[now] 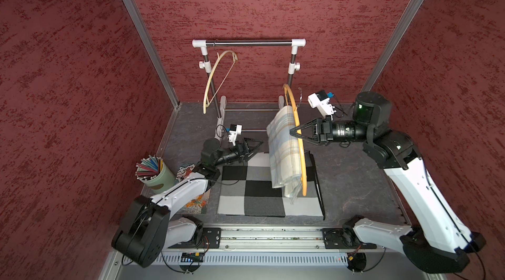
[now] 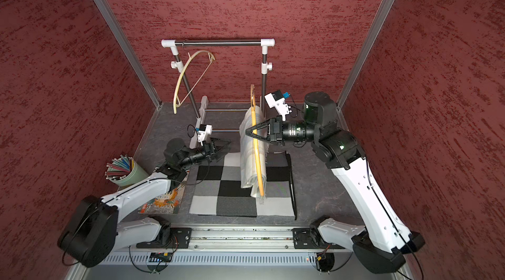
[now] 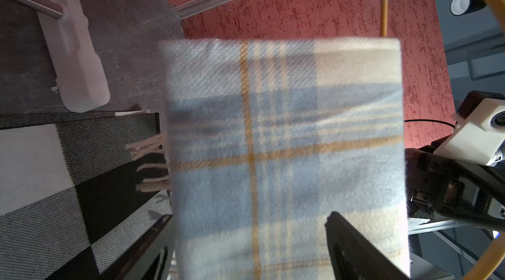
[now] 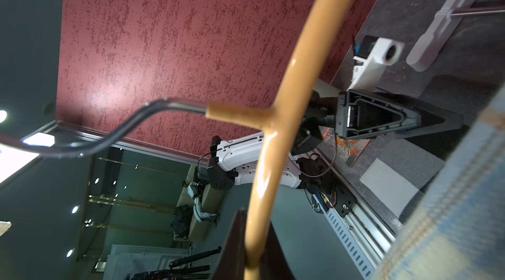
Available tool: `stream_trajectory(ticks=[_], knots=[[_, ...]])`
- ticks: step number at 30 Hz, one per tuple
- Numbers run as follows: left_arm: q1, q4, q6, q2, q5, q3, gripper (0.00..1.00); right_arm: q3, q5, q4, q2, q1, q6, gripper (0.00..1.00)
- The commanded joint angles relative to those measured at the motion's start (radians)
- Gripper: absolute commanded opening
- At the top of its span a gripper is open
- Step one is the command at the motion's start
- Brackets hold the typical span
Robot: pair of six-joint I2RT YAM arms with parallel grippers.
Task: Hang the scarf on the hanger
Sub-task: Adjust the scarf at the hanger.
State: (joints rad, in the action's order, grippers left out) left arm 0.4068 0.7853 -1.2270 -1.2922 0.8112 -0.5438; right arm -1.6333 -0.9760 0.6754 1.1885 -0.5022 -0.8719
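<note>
Gripping hanger point(image 1: 302, 166) with right gripper point(image 1: 291, 131), left gripper point(image 1: 258, 146) spread

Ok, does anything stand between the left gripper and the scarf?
Nothing visible does: the scarf, draped over the orange hanger, fills the left wrist view straight ahead of the left gripper, jaws open.

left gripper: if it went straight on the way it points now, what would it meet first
Most likely the plaid scarf, which hangs straight ahead of the open left gripper on the orange hanger; how far off it is stays unclear.
</note>
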Motion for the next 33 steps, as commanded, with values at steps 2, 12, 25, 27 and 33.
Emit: stream_trajectory(ticks=[2, 12, 25, 27, 33], knots=[[-0.001, 0.369, -0.084, -0.112, 0.071, 0.001, 0.88, -0.003, -0.094, -0.195, -0.021, 0.002, -0.063, 0.0], [0.036, 0.626, -0.182, -0.373, 0.08, -0.092, 0.66, 0.015, -0.125, -0.244, -0.023, 0.002, -0.109, 0.0], [0.051, 0.614, -0.18, -0.386, 0.06, -0.106, 0.08, 0.018, -0.115, -0.218, -0.03, 0.004, -0.09, 0.0], [0.044, 0.582, -0.163, -0.379, 0.035, -0.074, 0.0, 0.006, -0.099, -0.201, -0.03, 0.005, -0.073, 0.0], [0.038, 0.586, -0.188, -0.424, -0.044, 0.037, 0.0, -0.002, -0.059, -0.239, -0.047, 0.004, -0.065, 0.0]])
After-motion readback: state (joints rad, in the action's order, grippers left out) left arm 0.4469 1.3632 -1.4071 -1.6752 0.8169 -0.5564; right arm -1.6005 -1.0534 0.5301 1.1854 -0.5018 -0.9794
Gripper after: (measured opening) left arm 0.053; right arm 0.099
